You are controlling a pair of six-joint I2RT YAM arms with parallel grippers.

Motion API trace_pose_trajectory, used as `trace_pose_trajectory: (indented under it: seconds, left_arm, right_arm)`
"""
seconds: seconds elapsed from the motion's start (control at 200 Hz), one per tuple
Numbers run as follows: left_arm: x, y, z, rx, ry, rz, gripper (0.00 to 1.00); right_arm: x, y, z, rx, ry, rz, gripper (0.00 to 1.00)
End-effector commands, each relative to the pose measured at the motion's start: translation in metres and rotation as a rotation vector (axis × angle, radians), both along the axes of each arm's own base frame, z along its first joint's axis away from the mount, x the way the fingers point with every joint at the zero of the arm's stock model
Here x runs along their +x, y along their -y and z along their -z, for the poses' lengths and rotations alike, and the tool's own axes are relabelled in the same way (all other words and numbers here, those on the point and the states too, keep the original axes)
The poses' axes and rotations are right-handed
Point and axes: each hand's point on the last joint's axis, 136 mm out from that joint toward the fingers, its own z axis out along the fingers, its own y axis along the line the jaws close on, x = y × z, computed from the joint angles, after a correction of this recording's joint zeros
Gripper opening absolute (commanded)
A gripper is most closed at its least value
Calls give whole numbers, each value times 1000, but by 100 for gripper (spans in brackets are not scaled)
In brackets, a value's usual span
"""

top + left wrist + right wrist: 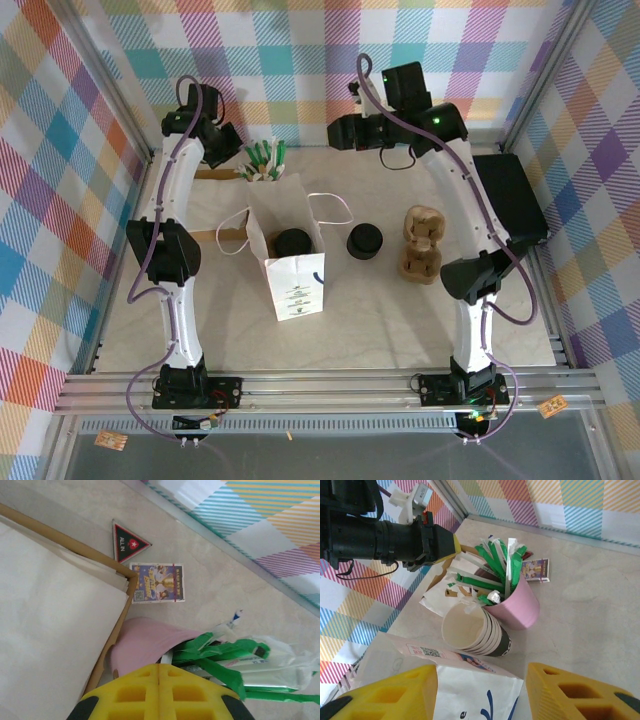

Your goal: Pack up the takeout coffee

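White paper bag (298,290) stands open mid-table, nearest the arm bases. The takeout coffee (293,241) sits inside it, black lid showing through the open mouth. Just right of the bag and apart from it is a squat stack of black lids (365,241), with brown cardboard pieces (421,246) further right. Beyond the bag: a pink cup (516,611) stuffed with green-and-white packets (495,560), an upright stack of empty paper cups (472,630) standing beside it, and a printed card (537,569) on the table behind. A flat brown tray of white paper (50,620) lies beside the pink cup, with a triangular sticker (128,541) near its edge. Left gripper (159,675) is at the far left, fingers clenched together on a thin white packet, just beside the pink cup. Right gripper (481,672) is at the far middle, fingers spread and released, nothing between them — the bag's edge shows below. Coffee lies nearer than both grippers, well apart from them and not between either pair of jaws.
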Motion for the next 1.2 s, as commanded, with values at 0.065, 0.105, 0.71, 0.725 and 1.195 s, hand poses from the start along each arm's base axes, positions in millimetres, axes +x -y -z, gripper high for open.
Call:
trace_pose_trajectory:
  seconds: [0.065,0.105,0.71,0.725,1.195]
  left_arm:
    - [-22,-2,-59,-11,87,-21,0]
    - [-27,-1,-65,-16,94,-24,0]
    - [-96,-3,-183,-55,325,-72,0]
    - [-98,-4,-187,-58,332,-74,0]
    - [-212,18,-309,-114,674,116,0]
  right_arm:
    - [-18,-1,-48,65,128,-50,50]
    - [-20,-2,-51,71,136,-57,50]
    - [-50,5,-84,138,187,-95,50]
    - [-50,5,-84,140,186,-94,50]
    - [-81,28,-91,126,261,-64,51]
